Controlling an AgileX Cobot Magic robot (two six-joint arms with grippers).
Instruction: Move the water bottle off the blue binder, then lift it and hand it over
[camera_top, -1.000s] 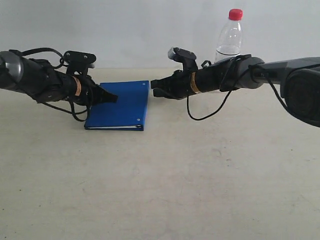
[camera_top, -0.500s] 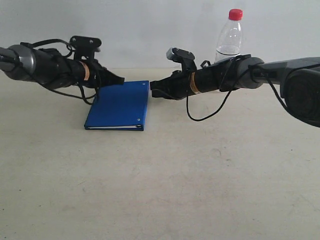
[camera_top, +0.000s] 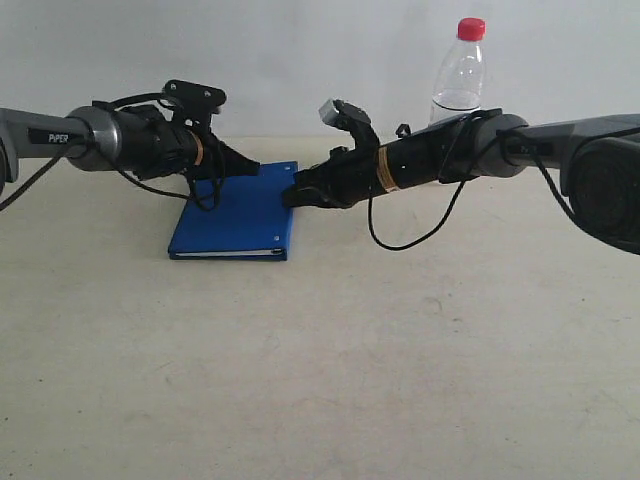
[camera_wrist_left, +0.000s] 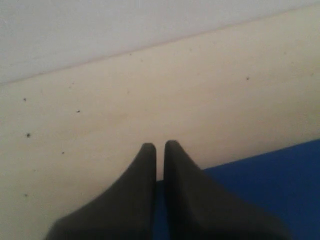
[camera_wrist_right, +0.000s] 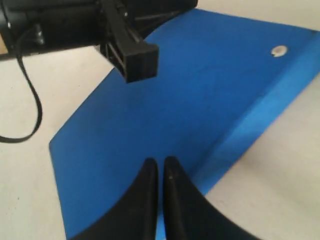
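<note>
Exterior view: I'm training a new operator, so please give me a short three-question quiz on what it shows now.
1. True or false: the water bottle stands on the blue binder.
2. The right gripper is: A) open, B) shut and empty, C) shut on the bottle.
3. Fill in: the bottle's cap is ___.
Key: 1 false; 2 B; 3 red.

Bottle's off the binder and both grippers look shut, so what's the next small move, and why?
Probably open the right gripper. It is shut at the riveted edge of the blue binder, and shut jaws cannot take that edge for a lift. The left gripper is shut too. The water bottle stands apart, behind the right arm.
</note>
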